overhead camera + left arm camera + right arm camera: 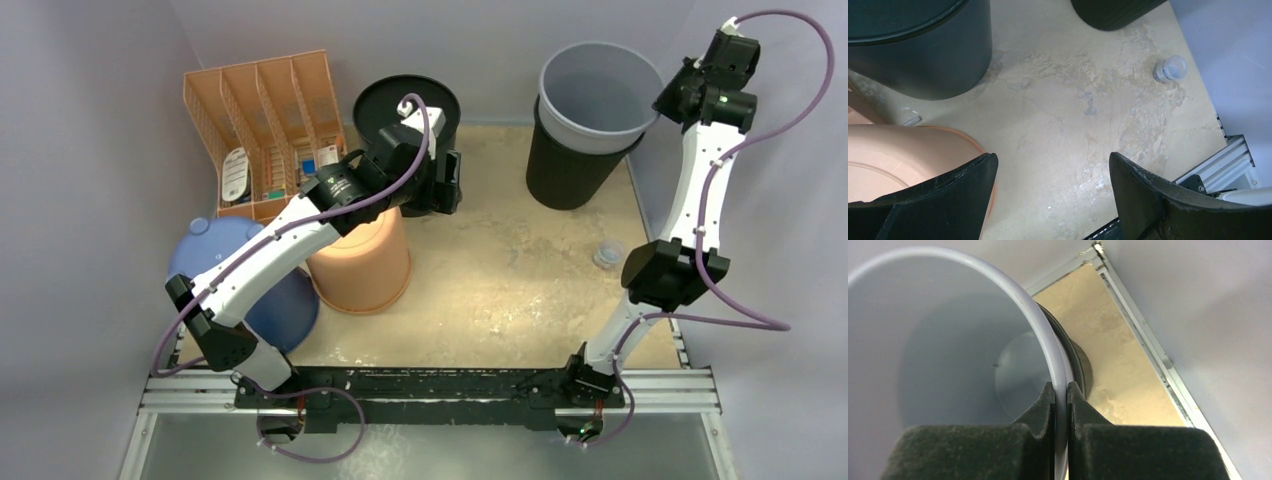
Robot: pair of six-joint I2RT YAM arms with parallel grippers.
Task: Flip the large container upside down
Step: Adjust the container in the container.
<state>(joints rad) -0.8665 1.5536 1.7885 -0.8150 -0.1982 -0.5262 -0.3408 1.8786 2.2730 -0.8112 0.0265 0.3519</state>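
The large container [598,95] is a grey bin standing upright, mouth up, nested inside a black bin [565,170] at the back right. My right gripper [672,100] is at its right rim. In the right wrist view the right gripper [1061,387] is shut on the rim of the large container [948,340], one finger inside the wall and one outside. My left gripper [450,182] hangs open over the middle of the table; in its wrist view the left gripper [1053,157] has only bare table between its fingers.
A peach bin [362,262] stands upside down under the left arm, with a black upright bin [405,110] behind it. A blue bin [215,250] sits at the left and an orange organiser [265,120] at the back left. A small clear cup [607,254] lies near the right arm.
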